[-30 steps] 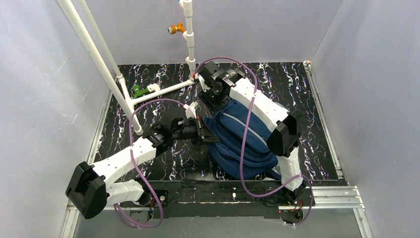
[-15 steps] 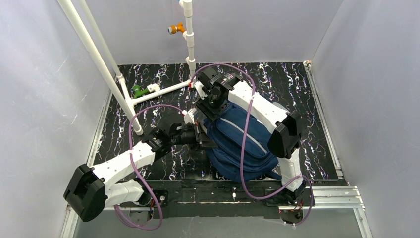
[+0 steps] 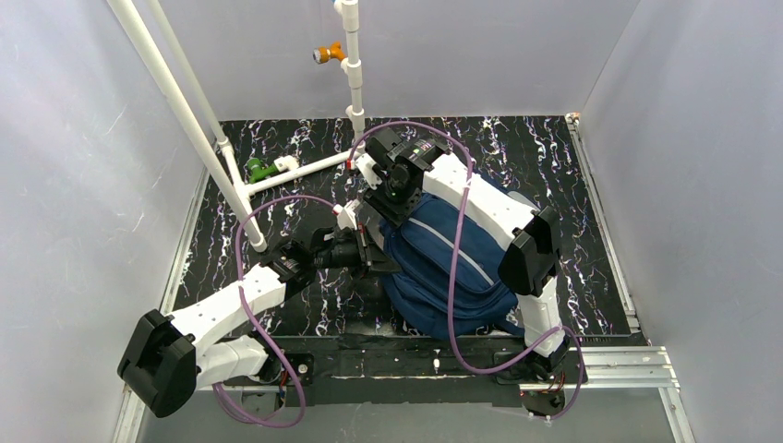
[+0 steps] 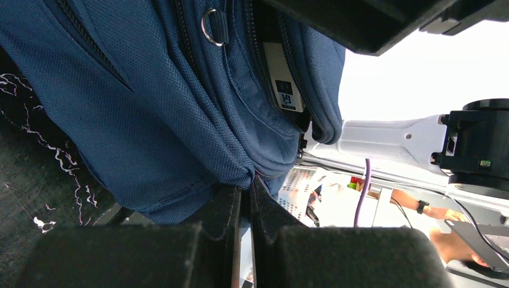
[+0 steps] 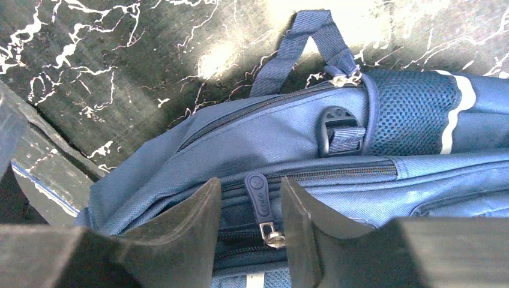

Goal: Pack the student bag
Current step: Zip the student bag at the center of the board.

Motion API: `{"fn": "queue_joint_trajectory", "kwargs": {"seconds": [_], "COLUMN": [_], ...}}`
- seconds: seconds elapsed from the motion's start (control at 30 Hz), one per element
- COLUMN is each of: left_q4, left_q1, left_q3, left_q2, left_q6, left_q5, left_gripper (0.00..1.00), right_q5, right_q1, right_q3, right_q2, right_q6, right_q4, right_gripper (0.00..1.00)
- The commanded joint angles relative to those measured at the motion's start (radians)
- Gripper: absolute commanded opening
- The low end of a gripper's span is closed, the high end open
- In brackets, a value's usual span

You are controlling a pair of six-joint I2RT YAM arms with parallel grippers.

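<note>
Since a second ago the right gripper [image 3: 374, 214] has slid a little toward the left arm, over the backpack's [image 3: 462, 268] upper end. The left gripper [image 3: 369, 256] has drawn back slightly, bringing the fabric it holds with it.

The backpack lies on the table [image 3: 572, 185], directly below the right gripper and right up against the left gripper's tips.

In the left wrist view the left gripper [image 4: 245, 195] is closed tight, pinching a seam at the edge of the blue fabric [image 4: 180, 108]. A metal ring [image 4: 211, 27] and a white label [image 4: 282, 84] sit farther ahead of it.

In the right wrist view the right gripper [image 5: 249, 192] is partly open. A zip pull [image 5: 259, 198] stands in the gap between its fingers; whether they touch it I cannot tell. Beyond its tips are a black buckle [image 5: 337, 129] and a carry loop [image 5: 306, 42]. A white pipe frame [image 3: 212, 138] stands well off to the left gripper's side.
</note>
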Motion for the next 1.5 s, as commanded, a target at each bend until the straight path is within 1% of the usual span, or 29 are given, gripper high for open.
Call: {"fn": "queue_joint_trajectory", "kwargs": {"seconds": [0.0, 0.03, 0.07, 0.1, 0.13, 0.17, 0.2, 0.27, 0.33, 0.37, 0.4, 0.43, 0.53, 0.57, 0.67, 0.73, 0.77, 0.87, 0.97, 1.13, 1.2, 1.33, 1.43, 1.47], "left_q4": [0.139, 0.132, 0.127, 0.124, 0.12, 0.117, 0.116, 0.113, 0.111, 0.111, 0.111, 0.111, 0.108, 0.106, 0.099, 0.096, 0.095, 0.094, 0.095, 0.095, 0.095, 0.095, 0.095, 0.095], "left_q1": [0.013, 0.016, 0.019, 0.021, 0.023, 0.024, 0.026, 0.028, 0.03, 0.031, 0.031, 0.032, 0.032, 0.033, 0.039, 0.045, 0.05, 0.07, 0.105, 0.164, 0.185, 0.224, 0.248, 0.255], "left_q3": [0.04, 0.04, 0.038, 0.036, 0.035, 0.031, 0.029, 0.024, 0.022, 0.022, 0.024, 0.025, 0.026, 0.025, 0.024, 0.021, 0.019, 0.017, 0.023, 0.054, 0.068, 0.079, 0.076, 0.074], "left_q2": [-0.08, -0.082, -0.081, -0.083, -0.084, -0.084, -0.084, -0.082, -0.079, -0.077, -0.075, -0.072, -0.071, -0.073, -0.072, -0.069, -0.067, -0.055, -0.029, 0.003, 0.007, 0.012, 0.018, 0.021], "left_q6": [-0.017, -0.015, -0.011, -0.009, -0.007, -0.005, -0.004, 0.0, -0.001, 0.0, 0.0, 0.001, 0.001, 0.001, 0.004, 0.006, 0.007, 0.015, 0.019, 0.027, 0.031, 0.038, 0.041, 0.044], "left_q5": [0.115, 0.114, 0.116, 0.118, 0.119, 0.12, 0.12, 0.118, 0.121, 0.121, 0.121, 0.121, 0.123, 0.123, 0.119, 0.113, 0.111, 0.103, 0.112, 0.145, 0.158, 0.176, 0.191, 0.198], "left_gripper": [0.0, 0.0, 0.0, 0.0, 0.0, 0.0, 0.0, 0.0, 0.0, 0.0, 0.0, 0.0, 0.0, 0.0, 0.0, 0.0, 0.0, 0.0, 0.0, 0.0, 0.0, 0.0, 0.0, 0.0], "right_q5": [-0.028, -0.032, -0.031, -0.022, -0.006, 0.012, 0.02, 0.021, 0.022, 0.049, 0.06, 0.064, 0.056, 0.054, 0.041, 0.033, 0.0, -0.043, -0.102, -0.31, -0.384, -0.542, -0.615, -0.627], "right_q1": [0.006, 0.006, 0.006, 0.006, 0.006, 0.006, 0.006, 0.006, 0.006, 0.006, 0.006, 0.006, 0.006, 0.006, 0.006, 0.006, 0.006, 0.006, 0.006, 0.006, 0.009, 0.014, 0.015, 0.015], "right_q3": [-0.032, -0.035, -0.041, -0.043, -0.045, -0.047, -0.047, -0.046, -0.044, -0.043, -0.041, -0.042, -0.041, -0.036, -0.035, -0.042, -0.06, -0.133, -0.243, -0.476, -0.517, -0.576, -0.7, -0.735], "right_q2": [-0.037, -0.036, -0.036, -0.038, -0.04, -0.042, -0.042, -0.044, -0.044, -0.046, -0.049, -0.052, -0.056, -0.054, -0.054, -0.06, -0.075, -0.129, -0.192, -0.288, -0.295, -0.296, -0.347, -0.365], "right_q6": [-0.017, -0.016, -0.014, -0.013, -0.009, -0.007, -0.006, -0.002, 0.005, 0.013, 0.024, 0.028, 0.041, 0.043, 0.058, 0.084, 0.103, 0.194, 0.269, 0.296, 0.297, 0.357, 0.395, 0.396], "right_q4": [-0.036, -0.041, -0.042, -0.042, -0.042, -0.043, -0.044, -0.041, -0.03, -0.015, 0.002, 0.02, 0.053, 0.056, 0.07, 0.105, 0.133, 0.271, 0.467, 0.897, 1.022, 1.152, 1.291, 1.31], "right_gripper": [0.43, 0.41, 0.42, 0.46, 0.53, 0.57, 0.57, 0.56, 0.5, 0.45, 0.36, 0.3, 0.21, 0.15, 0.01, 0.01, 0.01, 0.01, 0.01, 0.01, 0.01, 0.01, 0.01, 0.01]}}
